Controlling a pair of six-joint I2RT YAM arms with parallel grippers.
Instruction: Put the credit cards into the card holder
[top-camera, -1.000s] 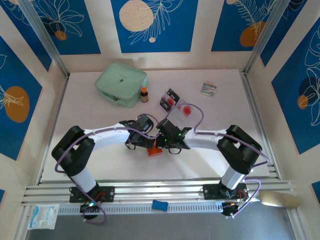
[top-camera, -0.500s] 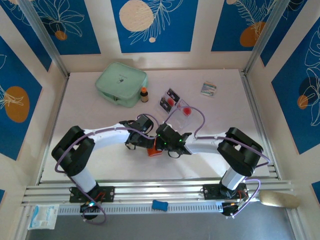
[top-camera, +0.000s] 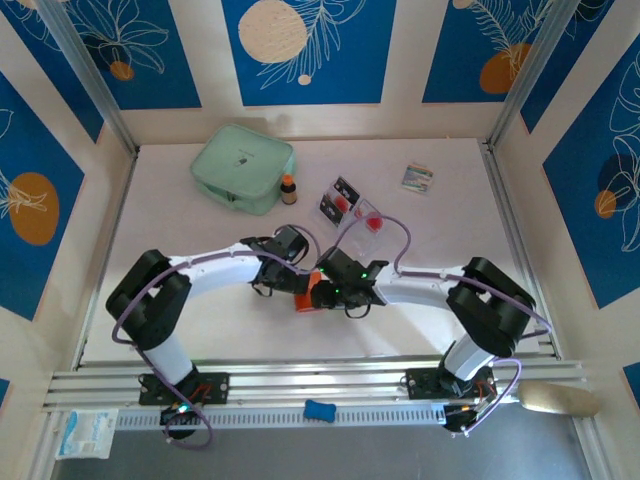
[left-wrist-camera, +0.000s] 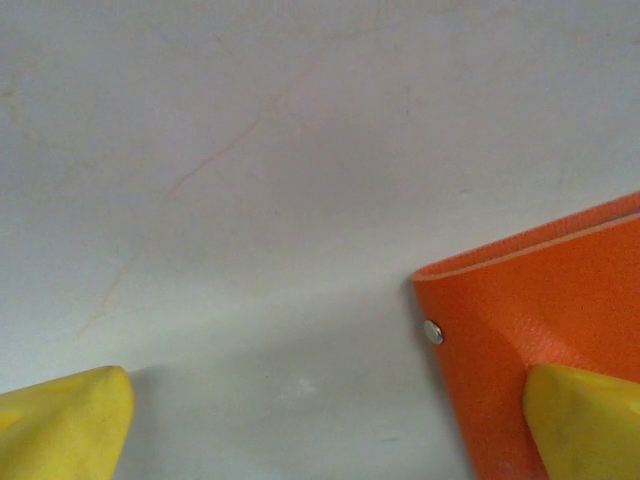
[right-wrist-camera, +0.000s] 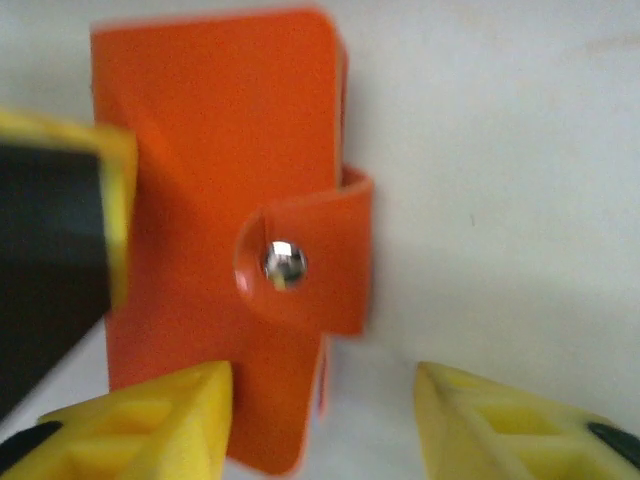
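Card holder (right-wrist-camera: 215, 160) flat on table, both grippers open over it

**Holder.** Squarish orange-red wallet in a fine pebbled, leather-like material with rounded corners. It lies flat and closed on the white table (left-wrist-camera: 250, 150), near the middle, between the two wrists in the top view. A curved strap (right-wrist-camera: 335, 290) wraps over one edge and is fastened by a shiny round metal snap (right-wrist-camera: 284, 263). The left wrist view shows a small metal rivet (left-wrist-camera: 433, 332) by one corner and a paler cut edge along the rim.

**Right gripper** (right-wrist-camera: 325, 415). The tips are yellow plastic wedges with triangular recesses. The jaws stand apart with nothing clamped. One tip overlaps the holder's near edge; the other is over bare table beyond the strap.

**Left gripper** (left-wrist-camera: 322, 425). The tips are smooth, rounded and yellow, and the jaws are spread wide. One tip rests on the holder's face, where the skin creases toward it. The other is well clear, over bare table.

**Table.** The surface is matte with faint hairline scratches.

**Credit cards** (top-camera: 341, 199). Thin black rectangles with a red round mark lie on the table behind the holder, apart from it. A pale card (top-camera: 371, 219) with a red mark lies just beside them.

**Other items, far side.**
- A soft mint-green zip pouch (top-camera: 243, 166) with rounded corners.
- A small brown bottle (top-camera: 288, 189), upright just beside the pouch.
- A small multicoloured packet (top-camera: 418, 177), to the right.
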